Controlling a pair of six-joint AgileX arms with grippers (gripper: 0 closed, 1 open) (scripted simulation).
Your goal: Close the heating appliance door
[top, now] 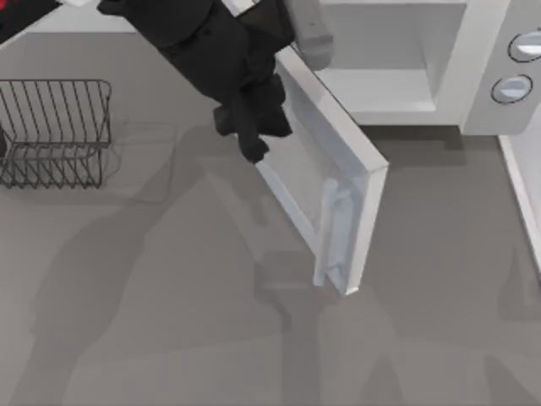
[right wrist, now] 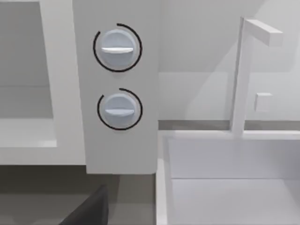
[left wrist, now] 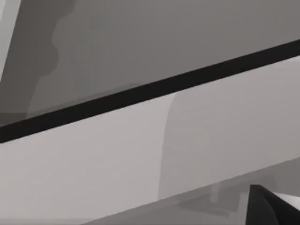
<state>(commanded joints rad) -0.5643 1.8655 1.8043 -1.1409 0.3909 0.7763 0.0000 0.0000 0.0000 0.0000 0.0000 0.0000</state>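
The grey tabletop (top: 169, 338) lies bare across the near part of the top view, crossed by soft shadows. Farther in, the door (top: 334, 194) stands open, swung out from the heating appliance (top: 439, 76) and angled toward the near side, its free edge pointing at the middle of the tabletop. Its pale vertical bar handle (top: 331, 233) sits close to that free edge, on the face turned toward the top view's left.

The left gripper (top: 254, 135) comes in from the far left and hangs against the door's outer face, touching or just beside the translucent window, between the handle and the hinge; whether its fingers are spread or closed I cannot tell. The left wrist view is pressed up close to the pale panel, with a dark strip running across it.

At the far left stands a dark wire rack (top: 55, 131), well apart from the door. At the far edge the appliance's pale cavity is exposed. In the right wrist view two round knobs (right wrist: 117, 49) sit one above the other on the control panel, beside the cavity opening; a white sink (right wrist: 225, 178) with a tap stands just beside the appliance. I cannot tell how the right arm's fingers stand
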